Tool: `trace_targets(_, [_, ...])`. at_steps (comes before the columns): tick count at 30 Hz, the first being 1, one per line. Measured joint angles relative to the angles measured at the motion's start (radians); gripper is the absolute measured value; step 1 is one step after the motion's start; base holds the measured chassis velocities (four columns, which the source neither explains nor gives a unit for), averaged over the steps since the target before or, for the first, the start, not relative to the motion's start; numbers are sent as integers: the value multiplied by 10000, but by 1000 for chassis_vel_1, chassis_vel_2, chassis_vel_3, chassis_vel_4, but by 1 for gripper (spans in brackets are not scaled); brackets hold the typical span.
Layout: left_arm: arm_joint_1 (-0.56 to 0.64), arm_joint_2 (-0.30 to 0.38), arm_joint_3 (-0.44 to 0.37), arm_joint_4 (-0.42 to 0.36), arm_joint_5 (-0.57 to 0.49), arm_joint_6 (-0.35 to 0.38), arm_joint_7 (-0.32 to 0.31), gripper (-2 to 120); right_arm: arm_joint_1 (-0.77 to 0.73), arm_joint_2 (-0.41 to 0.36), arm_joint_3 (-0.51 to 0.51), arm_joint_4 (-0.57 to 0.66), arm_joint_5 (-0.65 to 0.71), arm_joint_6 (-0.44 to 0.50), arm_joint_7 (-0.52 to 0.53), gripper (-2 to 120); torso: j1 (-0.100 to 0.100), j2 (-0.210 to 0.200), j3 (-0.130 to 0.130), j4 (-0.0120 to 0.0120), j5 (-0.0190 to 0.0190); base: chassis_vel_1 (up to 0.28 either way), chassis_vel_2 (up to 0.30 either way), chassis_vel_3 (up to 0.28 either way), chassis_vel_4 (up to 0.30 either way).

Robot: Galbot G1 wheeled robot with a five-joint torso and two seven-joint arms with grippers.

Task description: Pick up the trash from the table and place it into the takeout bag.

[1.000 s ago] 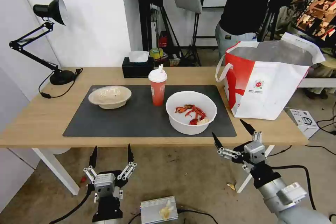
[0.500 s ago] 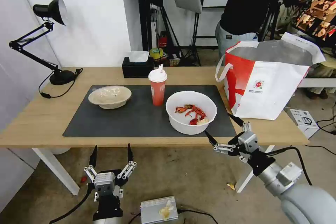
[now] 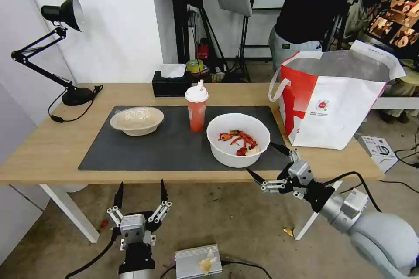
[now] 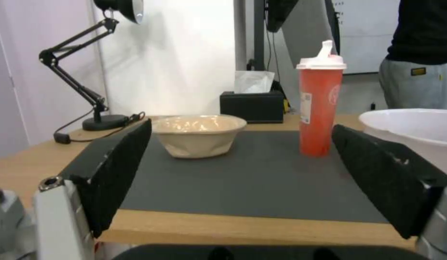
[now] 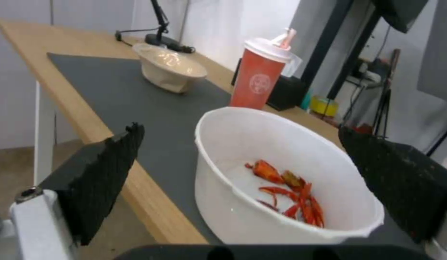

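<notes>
R tool advanced, agape, near white bowl; shells clearer wrist-side.

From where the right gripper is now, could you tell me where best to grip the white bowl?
Probably the near rim of the white bowl, from the table's front edge: its wall is thin, so one finger inside, one outside. The right gripper is open facing it; the shells lie low, clear of the rim.
</notes>
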Motion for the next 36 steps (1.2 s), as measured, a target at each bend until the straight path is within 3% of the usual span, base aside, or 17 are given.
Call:
trace_targets(14, [-30,12,-47,28,-61,0,2,100,1465,-645,-1121,-508,407,5,-297,100,-1,0,1,0,0,0,0,0,0])
trace_targets(23, [-50,-39,-47,110,-51,0,9,100,3036,-1171,-2329,-1247,802,-210,-1404,100,0,0,0,1,-1,0,0,0,0])
trace_targets(36, [-81,-46,2,168,-64,0,9,100,4762,-1038,-3640,-2182,826,-340,-1944,100,0,0,0,0,-1,0,0,0,0])
